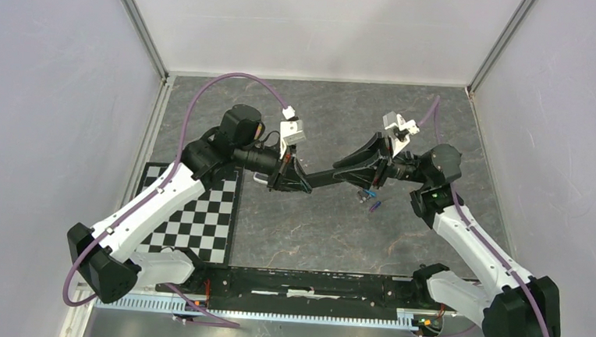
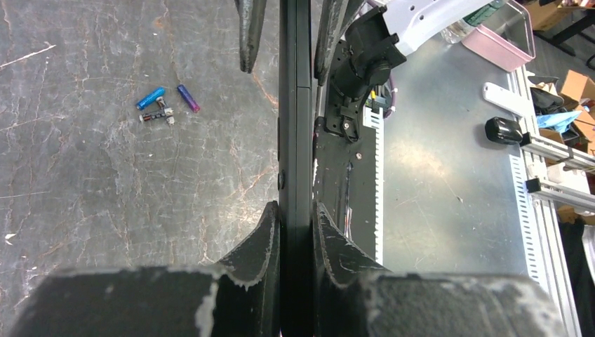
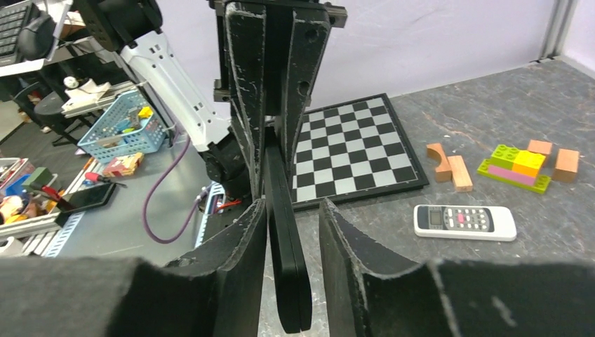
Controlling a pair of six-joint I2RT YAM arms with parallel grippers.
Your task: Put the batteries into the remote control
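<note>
- Pale grey walls close in a dark grey, marble-patterned table [image 1: 314,240].
- The small white remote control with a grey button face [image 3: 464,221] lies flat, buttons up, just off a corner of the black-and-white checkerboard mat [image 3: 354,151]. Its long axis runs crosswise in the right wrist view, with the display end toward the mat.
- The bright blue battery [image 2: 150,97] and the purple battery [image 2: 188,98] lie on the table well apart from the mat, on its right-arm side. They are close together and splayed like a V, with a dark, silver-tipped little cylinder [image 2: 156,115] just beside the blue one.
- A slim black bar [image 2: 295,105] hangs above the table past the mat's right side, its long axis running from one gripper to the other.
- The left gripper [image 2: 295,210] is clamped tight on one end of the bar.
- The right gripper [image 3: 293,210] straddles the other end with its jaws apart and a gap showing, not clamped.
- Behind the remote in the right wrist view sit coloured toy bricks [image 3: 516,167] and plain wooden blocks [image 3: 449,165].
</note>
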